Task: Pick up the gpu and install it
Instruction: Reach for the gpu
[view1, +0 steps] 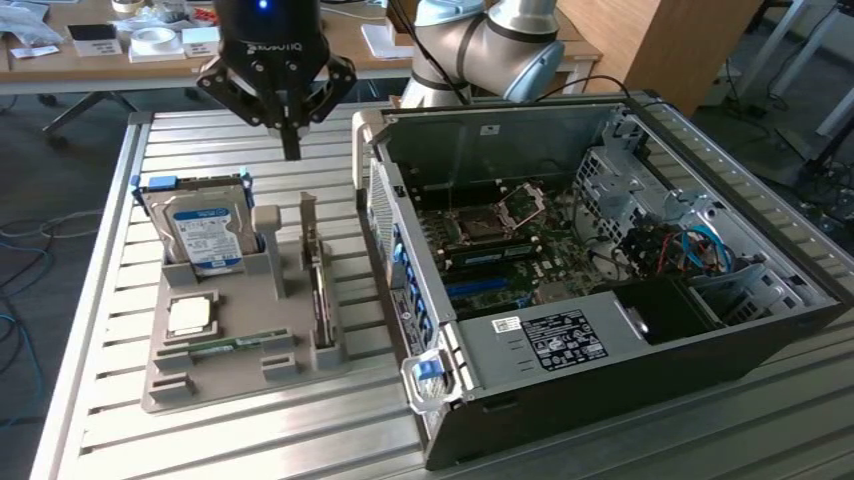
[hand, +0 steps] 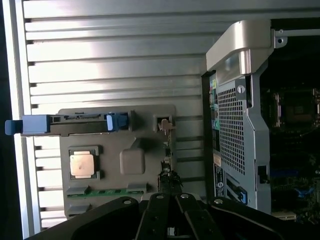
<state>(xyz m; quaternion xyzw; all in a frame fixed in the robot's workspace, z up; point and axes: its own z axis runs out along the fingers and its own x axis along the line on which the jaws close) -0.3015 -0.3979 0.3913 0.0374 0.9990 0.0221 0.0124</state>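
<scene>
The gpu (view1: 318, 285) stands on its long edge in the grey holder tray (view1: 214, 385), its silver bracket end toward the back of the table. From the wrist view I see it edge-on as a thin dark strip (hand: 166, 159). My gripper (view1: 291, 148) hangs above the tray, well clear of the card, with its fingers pressed together and nothing between them. The wrist view has the gripper (hand: 170, 192) reaching in over the card's near end. The open computer case (view1: 601, 270) lies to the exterior view's right, its motherboard (view1: 514, 250) exposed.
In the tray stand a silver hard drive (view1: 200, 235) with blue clips, a CPU (view1: 191, 315) and a green RAM stick (view1: 227, 345). The case's rear wall (view1: 394, 250) rises close beside the tray. Slatted metal tabletop (view1: 200, 140) surrounds both.
</scene>
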